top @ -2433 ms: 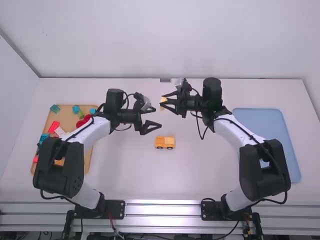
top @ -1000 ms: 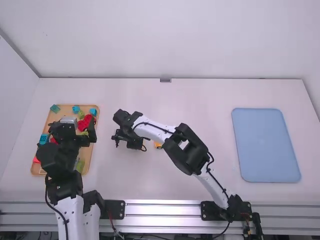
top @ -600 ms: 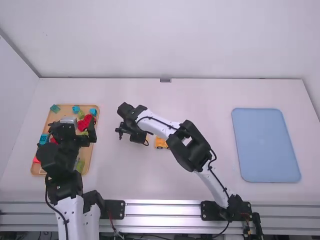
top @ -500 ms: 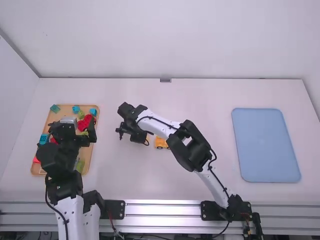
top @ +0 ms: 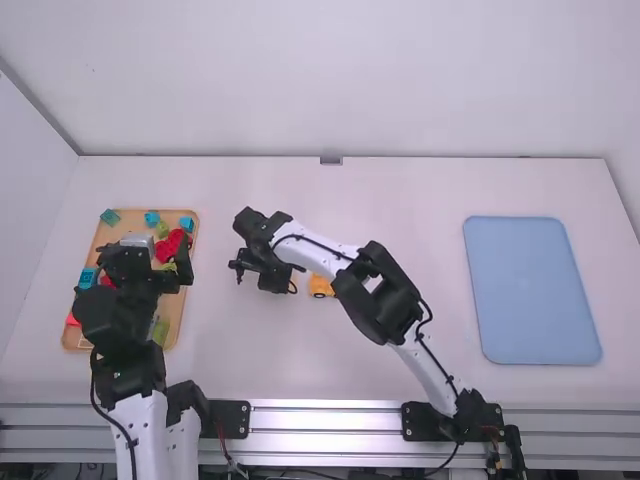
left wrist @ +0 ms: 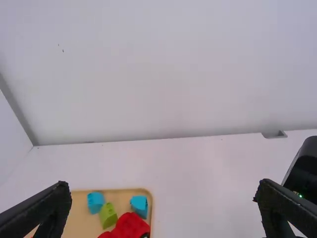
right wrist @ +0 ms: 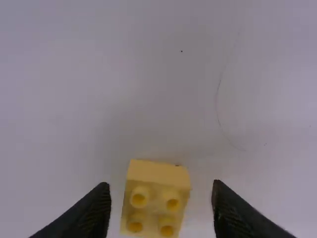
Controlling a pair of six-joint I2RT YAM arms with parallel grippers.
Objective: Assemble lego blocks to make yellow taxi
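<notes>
Block of yellow [right wrist: 156,196], studs facing the wrist camera, lies on the white table [top: 400,200] between the parted fingers of the right gripper [top: 273,278], with a gap on either side, so nothing is gripped. Near that gripper, beside the right arm's dark links, sits the orange-yellow vehicle piece [top: 320,286], partly hidden by the arm. Farther left, the left gripper [top: 145,265] is over the wooden tray [top: 130,225], its fingers wide apart and empty in its wrist view. Red pieces [left wrist: 131,225], a green block [left wrist: 108,215] and blue blocks [left wrist: 139,206] lie in that tray. Well apart, at the right, lies the blue tray [top: 533,290]
</notes>
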